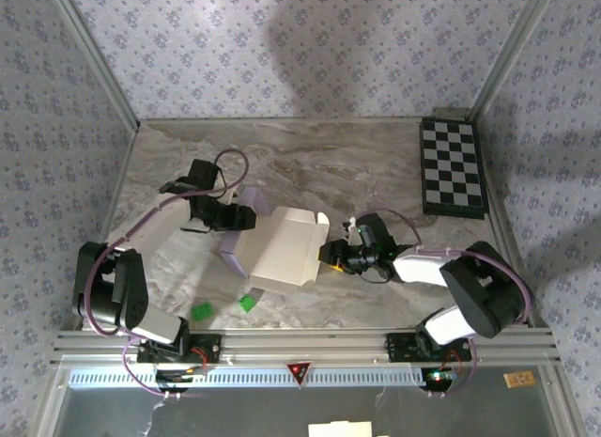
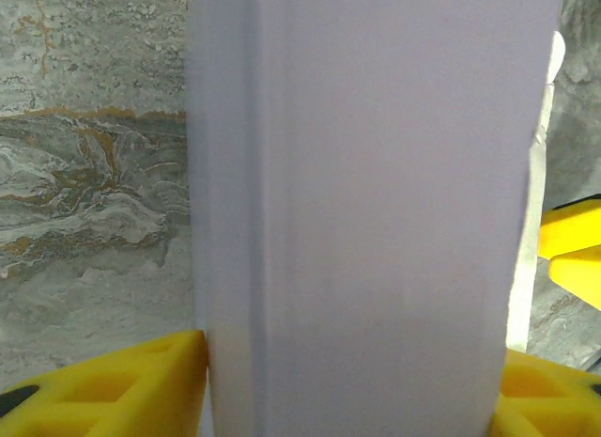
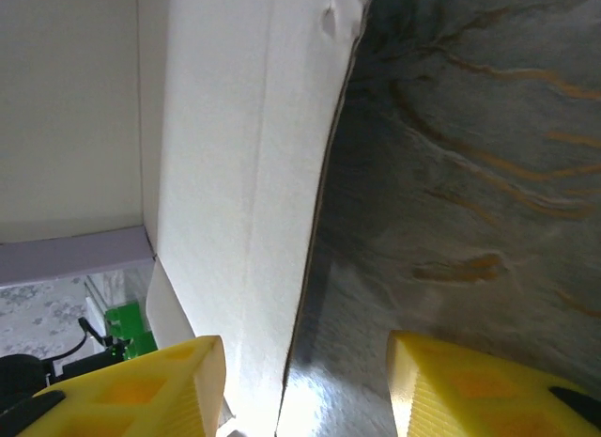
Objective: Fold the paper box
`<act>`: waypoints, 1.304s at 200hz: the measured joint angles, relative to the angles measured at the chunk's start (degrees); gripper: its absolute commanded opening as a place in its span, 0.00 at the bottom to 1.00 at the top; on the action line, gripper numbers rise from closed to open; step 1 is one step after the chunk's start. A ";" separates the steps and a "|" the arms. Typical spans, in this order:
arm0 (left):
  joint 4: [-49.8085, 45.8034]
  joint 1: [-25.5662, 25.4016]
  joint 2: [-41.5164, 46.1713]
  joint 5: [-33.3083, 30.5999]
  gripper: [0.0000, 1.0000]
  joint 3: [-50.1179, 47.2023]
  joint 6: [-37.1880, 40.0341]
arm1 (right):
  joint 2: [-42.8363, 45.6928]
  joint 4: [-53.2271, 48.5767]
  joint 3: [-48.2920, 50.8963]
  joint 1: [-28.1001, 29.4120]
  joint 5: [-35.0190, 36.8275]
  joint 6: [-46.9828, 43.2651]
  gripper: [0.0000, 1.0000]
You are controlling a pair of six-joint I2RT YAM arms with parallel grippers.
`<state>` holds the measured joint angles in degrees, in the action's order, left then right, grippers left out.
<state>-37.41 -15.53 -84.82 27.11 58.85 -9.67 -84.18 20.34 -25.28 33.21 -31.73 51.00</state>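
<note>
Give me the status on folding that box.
Done: the paper box is partly formed, with walls raised along its sides. In hand: the left gripper straddles one panel, and the right gripper stands open around the edge of an upright wall. Left: flaps stick out loose, so it isn't closed up yet.

top ext: med-bright, even light, broad soft shadows on back wall (image 1: 310, 42) | L wrist: paper box (image 2: 376, 211) v. close, out of focus, soft edges, flat lilac cast | R wrist: box face dull off-white, dark shadow strip on table (image 3: 470, 174)
</note>
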 measured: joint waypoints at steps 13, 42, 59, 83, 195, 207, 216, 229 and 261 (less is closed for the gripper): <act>0.24 0.46 0.00 0.70 0.58 -0.22 -0.07 | -1.27 2.23 0.02 0.09 -0.68 0.50 0.46; 1.07 0.92 0.04 2.16 0.58 -0.74 -0.48 | -2.91 6.08 0.02 0.22 -1.88 1.64 0.42; 1.55 1.09 0.07 2.78 0.58 -1.07 -0.52 | -3.39 7.72 0.02 0.48 -2.23 2.19 0.37; 1.70 1.29 0.07 3.56 0.57 -1.31 -0.92 | -3.58 8.66 0.00 0.70 -2.27 2.84 0.28; 3.06 3.21 12.94 -0.02 0.83 -1.68 -3.72 | 10.75 -27.89 -15.28 -0.50 5.44 -12.24 0.01; 2.99 3.48 15.37 -1.46 0.84 -1.64 -3.89 | 11.82 -35.15 -19.65 -1.07 6.95 -16.39 0.00; 2.97 3.54 16.90 -2.51 0.84 -1.57 -3.93 | 12.13 -40.79 -23.12 -1.44 8.35 -19.41 0.00; 2.93 3.54 18.97 -4.00 0.85 -1.44 -3.89 | 12.13 -48.35 -28.02 -1.77 10.51 -24.28 0.00; 2.89 3.54 22.47 -6.93 0.86 -1.20 -3.87 | 11.65 -64.15 -39.52 -1.49 17.00 -36.39 0.00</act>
<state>-34.52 -11.99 -62.35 20.18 57.65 -13.54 -72.53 -43.81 -64.79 31.73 -14.72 14.61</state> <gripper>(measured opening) 0.861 0.055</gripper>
